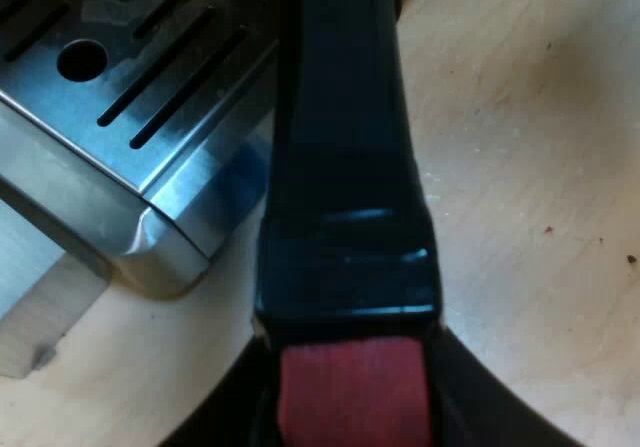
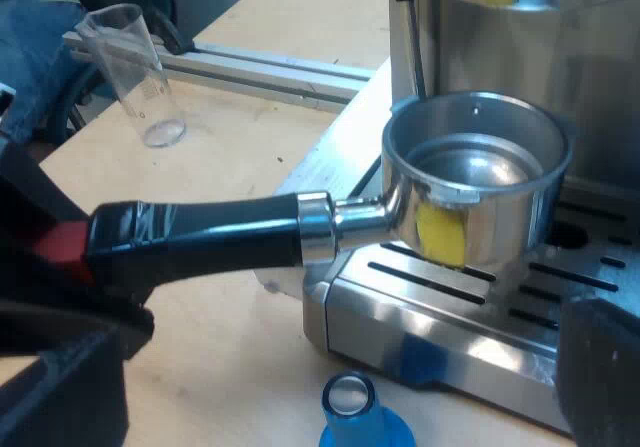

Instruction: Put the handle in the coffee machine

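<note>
The metal holder [image 2: 475, 167] hangs level just over the espresso machine's slotted drip tray [image 2: 450, 312], its round basket empty and facing up below the machine's front [image 2: 520, 57]. Its dark handle [image 1: 345, 157] ends in red [image 1: 355, 392]. My left gripper [image 1: 355, 412] is shut on that red end, one black finger on each side; it is also at the handle's end [image 2: 35, 252] in the right wrist view. My right gripper [image 2: 340, 367] stands open low by the tray, with the blue tamper [image 2: 360, 417] between its wide-spread fingers [image 2: 600, 367], untouched.
A clear measuring glass [image 2: 140, 77] stands upright on the wooden table [image 2: 220, 157], away from the machine. A person's leg in jeans [image 2: 25, 47] is beyond the glass. A metal rail [image 2: 260, 67] runs along the table's edge.
</note>
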